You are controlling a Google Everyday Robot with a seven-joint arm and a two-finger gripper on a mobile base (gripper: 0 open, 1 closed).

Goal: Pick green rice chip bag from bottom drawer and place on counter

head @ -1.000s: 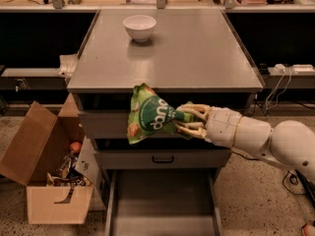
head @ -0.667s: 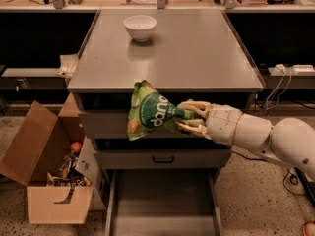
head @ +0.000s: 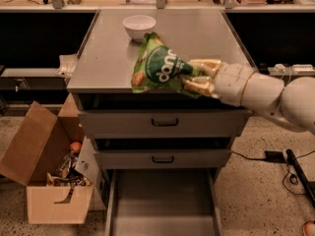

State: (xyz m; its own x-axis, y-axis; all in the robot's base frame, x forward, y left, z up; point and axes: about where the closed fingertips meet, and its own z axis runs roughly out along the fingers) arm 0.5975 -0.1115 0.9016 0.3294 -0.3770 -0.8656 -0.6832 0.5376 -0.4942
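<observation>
Far to the left of the gripper and well below it, an open cardboard box (head: 47, 181) sits on the speckled floor, its brown flaps splayed and a jumble of small items inside. Up and to the left of the gripper, a smooth round white bowl (head: 139, 26) stands on the flat, faintly reflective grey metal surface (head: 106, 58).

The green rice chip bag (head: 157, 68) is immediately left of the gripper, out of the drawer and raised to the level of the surface's front edge. It is crinkled, glossy foil that fans out wide at its free end, and its dark round logo faces the camera. Whether it touches the surface I cannot tell.

Below the gripper are two shallow drawers with black handles, and under them the bottom drawer (head: 162, 205), pulled out with its grey floor bare.

The gripper (head: 189, 75) pinches the bag's narrow end, pale fingers above and below. The thick, white, rounded arm (head: 256, 92) runs off to the right, above dark cables (head: 295, 168) on the floor.

This looks like the carry-to-place step. The next move probably calls for bringing the bag further over the surface, short of the bowl, lowering it, and only then letting go. Light foil may slide or tip.
</observation>
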